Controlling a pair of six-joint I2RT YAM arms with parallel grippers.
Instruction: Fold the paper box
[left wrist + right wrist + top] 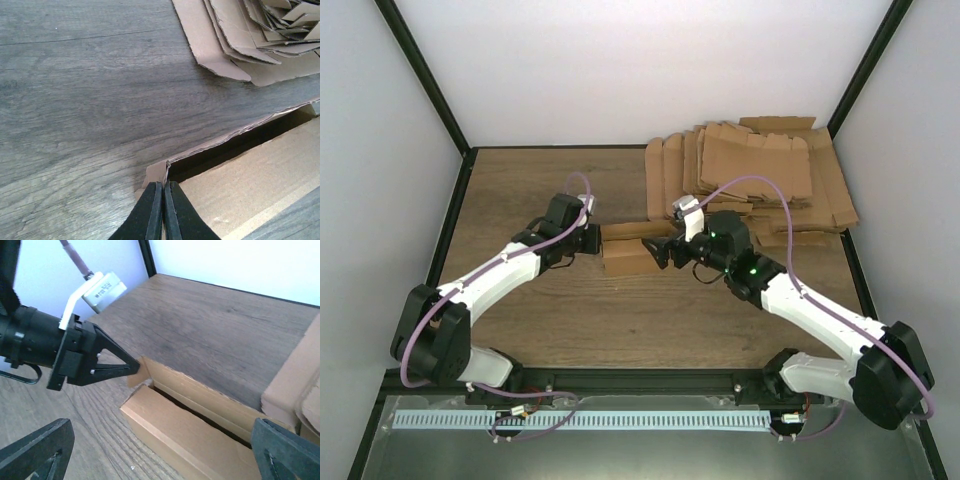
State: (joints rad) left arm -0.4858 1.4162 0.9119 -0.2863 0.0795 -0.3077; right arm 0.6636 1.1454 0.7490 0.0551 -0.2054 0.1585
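Observation:
The paper box [626,256] lies mid-table as a small oblong brown box, partly folded, with a dark slot along its top. My left gripper [599,243] is shut on the small end flap [157,173] at the box's left end; the pinch also shows in the right wrist view [134,369]. The box fills the lower right of the left wrist view [250,172]. My right gripper [656,252] is open at the box's right end, its fingers spread wide on either side of the box [200,427] without touching it.
A pile of flat brown cardboard blanks [760,180] lies at the back right, close behind the box; it also shows in the left wrist view [250,35] and the right wrist view [295,375]. Black frame posts stand at the table's sides.

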